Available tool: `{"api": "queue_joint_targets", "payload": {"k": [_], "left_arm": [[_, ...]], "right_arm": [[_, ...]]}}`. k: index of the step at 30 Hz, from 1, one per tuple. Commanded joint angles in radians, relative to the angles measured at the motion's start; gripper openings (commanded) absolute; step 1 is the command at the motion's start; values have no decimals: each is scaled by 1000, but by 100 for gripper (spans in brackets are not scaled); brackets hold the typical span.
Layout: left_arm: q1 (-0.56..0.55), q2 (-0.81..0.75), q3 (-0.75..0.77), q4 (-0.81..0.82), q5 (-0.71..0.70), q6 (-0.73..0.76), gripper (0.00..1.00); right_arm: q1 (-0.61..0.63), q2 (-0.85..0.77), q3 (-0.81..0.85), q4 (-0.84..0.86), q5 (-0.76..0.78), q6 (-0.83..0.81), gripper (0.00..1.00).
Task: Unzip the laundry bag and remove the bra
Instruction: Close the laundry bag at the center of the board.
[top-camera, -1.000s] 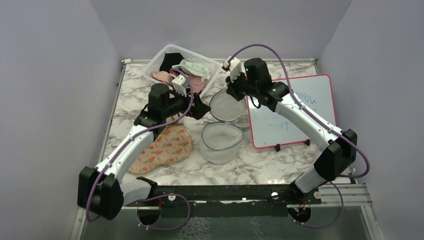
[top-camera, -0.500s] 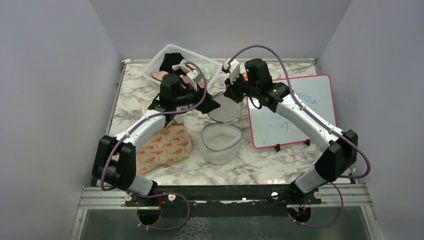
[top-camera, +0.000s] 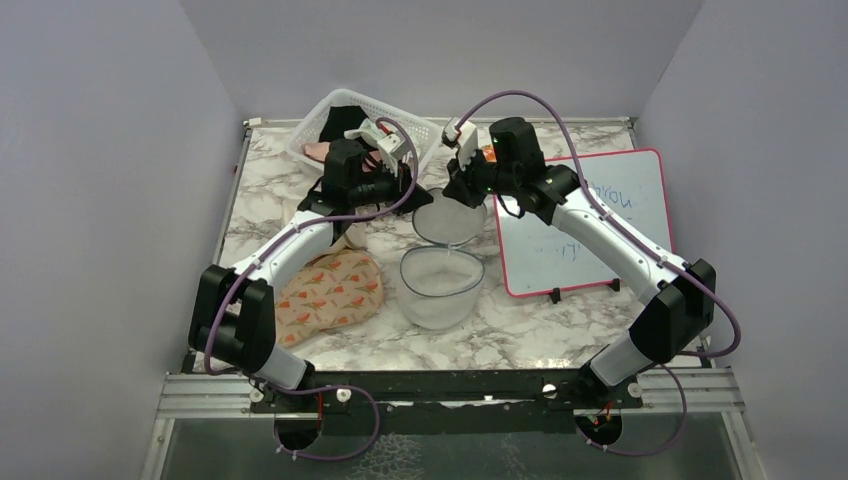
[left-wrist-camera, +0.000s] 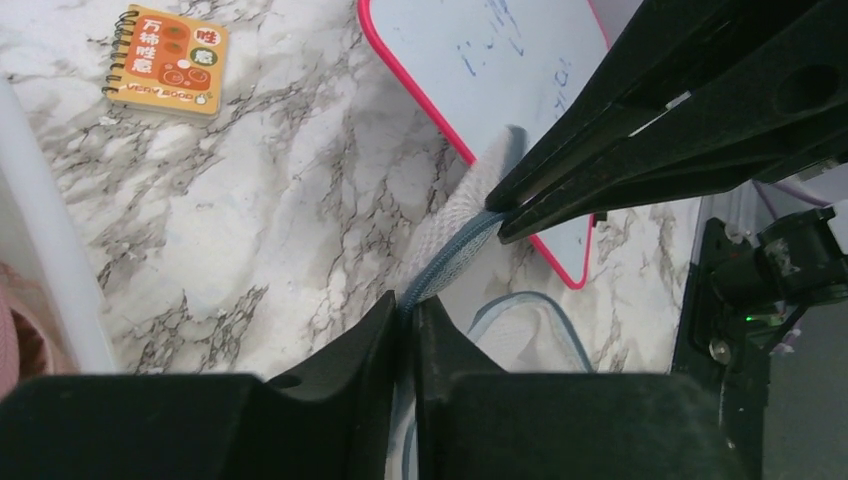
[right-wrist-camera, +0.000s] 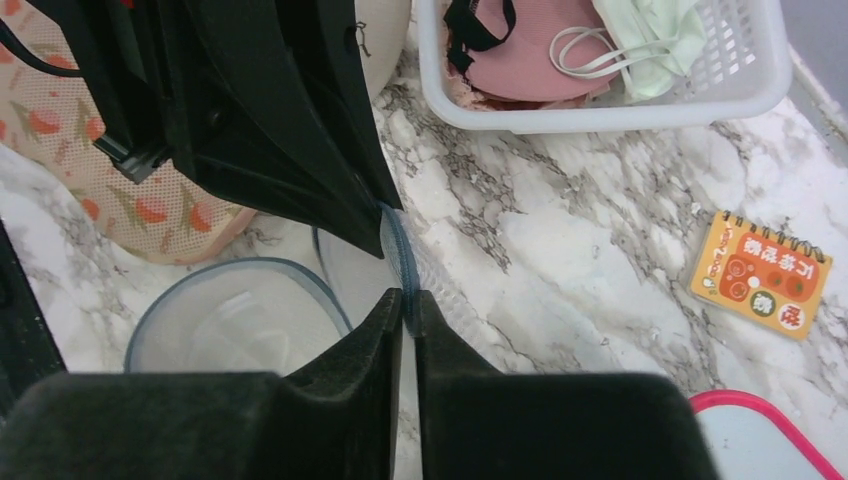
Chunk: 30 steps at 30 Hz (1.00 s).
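On the marble table (top-camera: 560, 330), the biggest thing is a red-framed whiteboard (top-camera: 630, 195) on the right side, with faint blue writing on it. The right arm (top-camera: 610, 235) reaches over its near corner toward the middle of the table, and the left arm (top-camera: 290, 250) comes in from the other side to meet it. At the back left stands a white basket (top-camera: 312, 130), tilted, holding pink and pale green garments (right-wrist-camera: 530, 60) and a black strap. Near the left arm lies a flat peach floral pouch (top-camera: 325, 295). Just beside it, mid-table, is the bag (top-camera: 440, 290). It is unzipped, its round body sitting open toward the near edge. Its mesh lid (top-camera: 450, 222) is thrown back behind it, toward the basket, and lifted by the rim. A small orange spiral notebook (left-wrist-camera: 168, 48) lies on the marble at the back, between basket and whiteboard. Both pincers have hold of the lid's grey-blue zip band. The left gripper (left-wrist-camera: 403, 330) has its fingers pressed together on the band, and the right gripper (right-wrist-camera: 405, 300) is clamped on the same band a little way along. A short stretch of zip runs taut between the two sets of black fingertips, which nearly touch.
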Motion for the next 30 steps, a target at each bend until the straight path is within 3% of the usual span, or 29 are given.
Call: {"api": "queue_joint_targets", "payload": {"k": [1,6,11,14,19,25,30], "left_arm": [[1,-46,11,-59,-58,38,0],[-1,-167,-50,-70,-218,47,0],[-1,-330,-176,-28,-369,49,0],[-2,-436,-253,-26,-447,102,0],[-28,-539,-318,-43,-377,240,0],[-188,-610,-396,-107,-531,442,0],[-302,-625,-434,-168,-566,554,0]], "right_arm": [[6,-28,28,17,-58,37,11],[6,-47,44,-17,-10,96,43],[6,-123,7,10,15,151,60],[6,-166,-27,23,3,170,61],[6,-230,-105,29,38,210,61],[6,-335,-225,68,30,301,61],[6,-430,-271,63,106,304,62]]}}
